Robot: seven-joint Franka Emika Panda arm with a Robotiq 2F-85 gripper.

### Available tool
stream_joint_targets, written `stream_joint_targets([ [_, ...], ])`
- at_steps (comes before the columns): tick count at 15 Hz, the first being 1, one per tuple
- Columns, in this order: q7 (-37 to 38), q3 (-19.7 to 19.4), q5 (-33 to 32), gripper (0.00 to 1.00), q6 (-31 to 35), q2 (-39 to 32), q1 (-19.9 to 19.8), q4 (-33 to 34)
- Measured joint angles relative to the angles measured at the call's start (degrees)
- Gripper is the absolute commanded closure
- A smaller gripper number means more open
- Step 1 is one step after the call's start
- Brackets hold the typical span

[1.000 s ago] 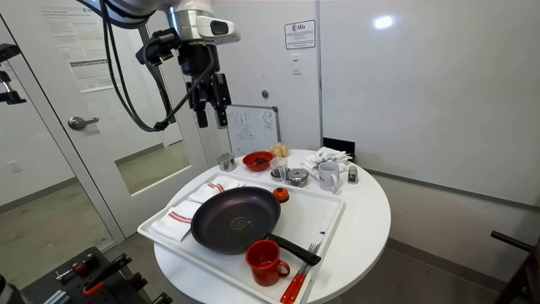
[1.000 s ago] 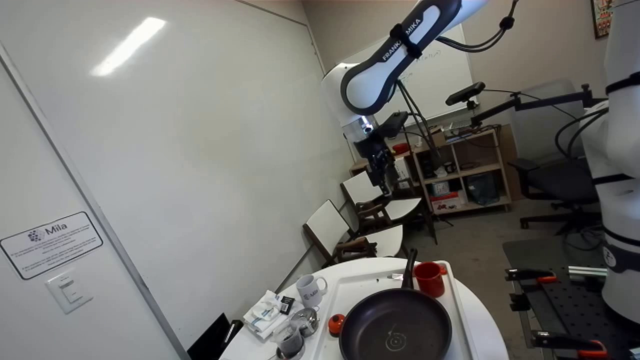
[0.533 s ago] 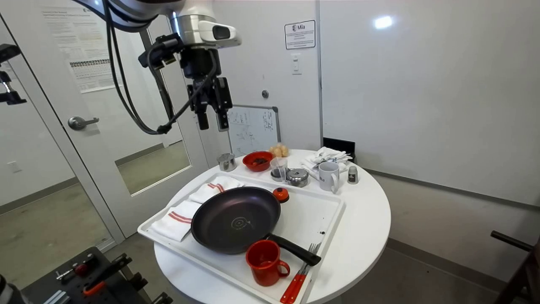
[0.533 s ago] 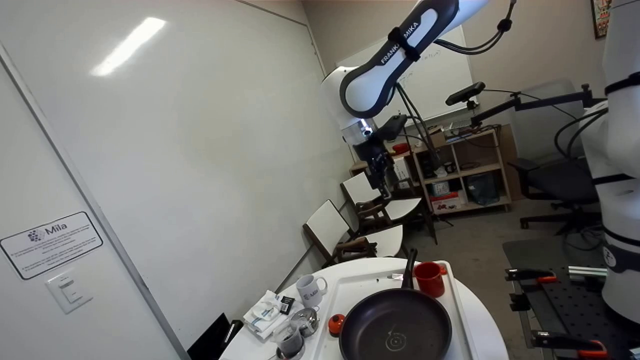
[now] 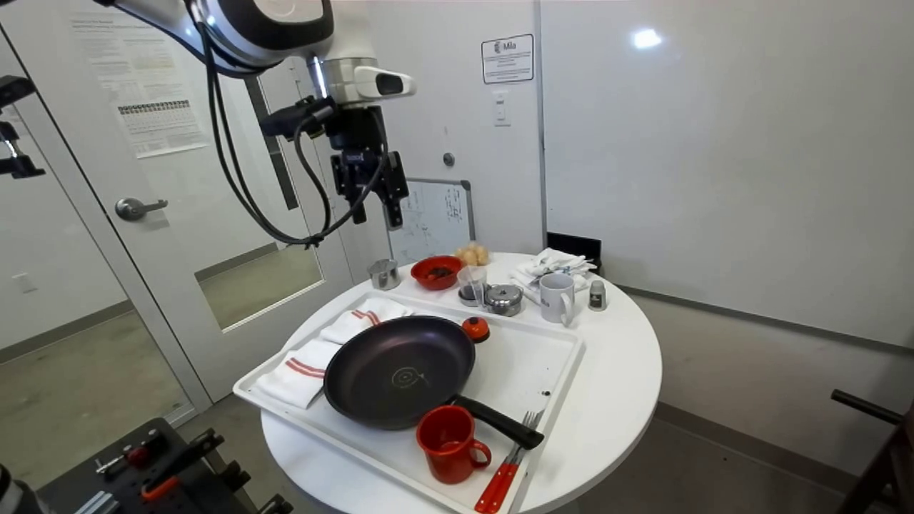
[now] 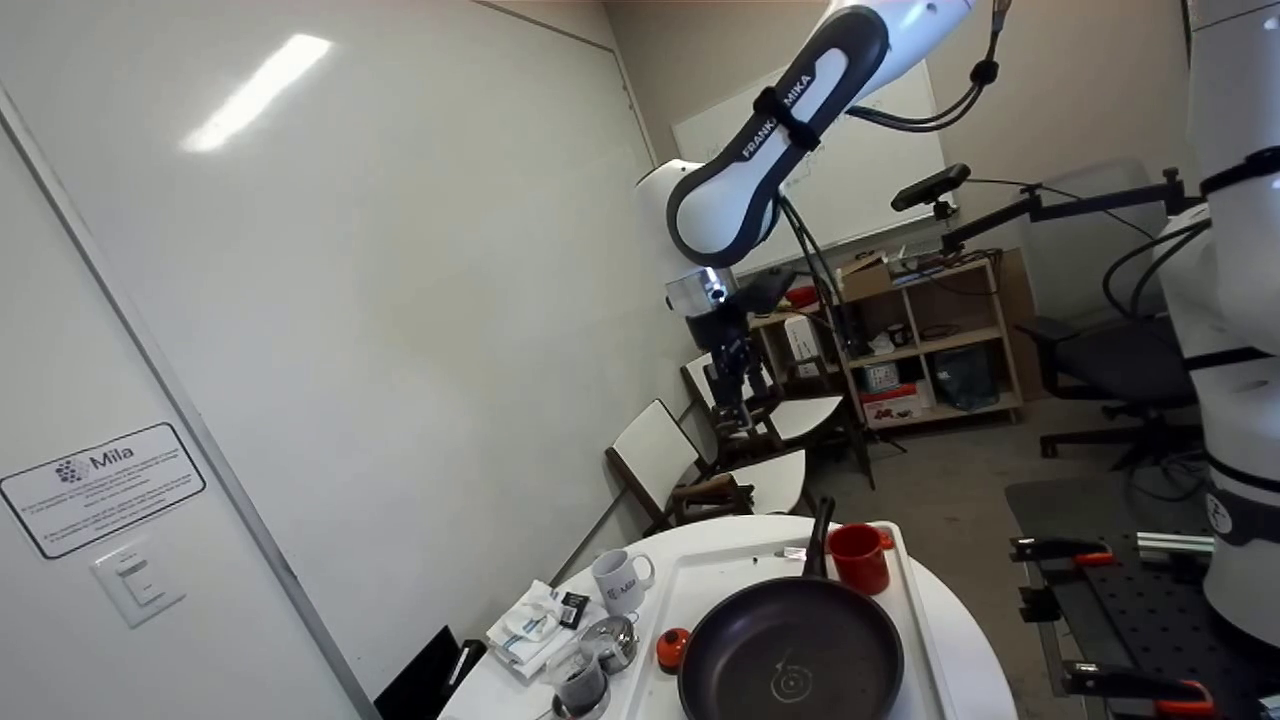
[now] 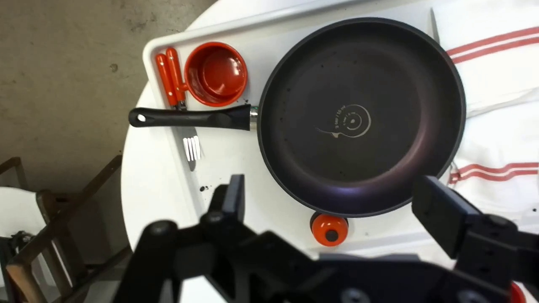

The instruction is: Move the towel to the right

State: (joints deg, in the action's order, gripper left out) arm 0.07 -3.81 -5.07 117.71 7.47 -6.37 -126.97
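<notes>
While the gripper point(image 5: 377, 220) hangs wide, holding nothing, the towel point(image 5: 318, 353) lies between nine and eleven o'clock of the pan point(image 5: 400, 373) in an exterior view. Step: presumably approach. Next, likely: travel toward wrist-view three o'clock, descend, pinch towel.

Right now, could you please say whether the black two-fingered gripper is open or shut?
Open: in the wrist view, the gripper has its fingers wide apart, part of the round black frying pan showing between.
</notes>
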Motion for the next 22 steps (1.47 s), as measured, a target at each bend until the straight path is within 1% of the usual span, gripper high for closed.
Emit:
stream_joint_targets([
  [4, -2.6, 1.0, 4.3, 0.0, 4.1, -3.5, 2.8, 0.5],
  [9, -6.6, 4.3, 10.2, 0.0, 8.6, -8.1, 6.7, 1.7],
  [11, -7.9, 5.7, 11.4, 0.0, 10.0, -9.7, 7.9, 2.1],
  [16, -9.9, 8.7, 12.1, 0.0, 13.5, -14.6, 9.9, 2.8],
  [22, -10.4, 11.8, 12.1, 0.0, 20.1, -23.5, 11.3, 4.8],
])
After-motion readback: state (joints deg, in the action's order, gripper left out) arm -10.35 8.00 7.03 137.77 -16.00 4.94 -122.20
